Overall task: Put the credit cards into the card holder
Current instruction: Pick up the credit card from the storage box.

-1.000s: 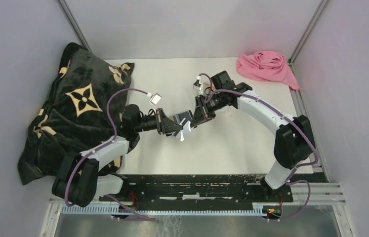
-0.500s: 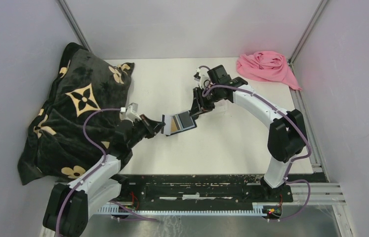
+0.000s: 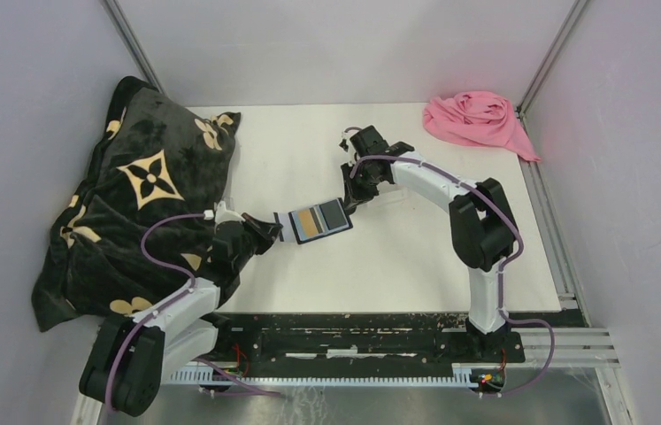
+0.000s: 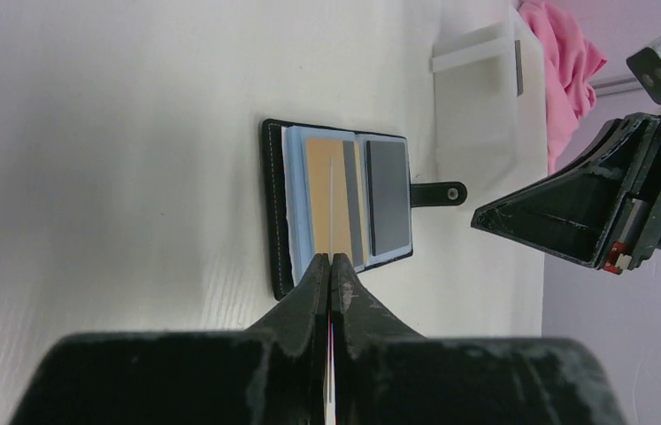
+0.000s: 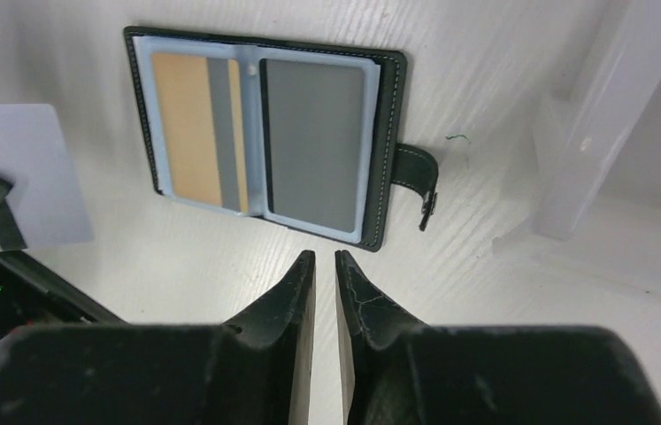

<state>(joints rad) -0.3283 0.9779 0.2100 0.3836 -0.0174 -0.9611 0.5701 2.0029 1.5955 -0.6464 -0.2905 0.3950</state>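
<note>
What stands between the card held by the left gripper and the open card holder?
Nothing visible. The left gripper holds the white card just beside the card holder, with only bare table between them. The right gripper hovers at another edge, outside that path.

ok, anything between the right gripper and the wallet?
No. In the right wrist view, only a short strip of bare table separates the right gripper from the wallet.
</note>
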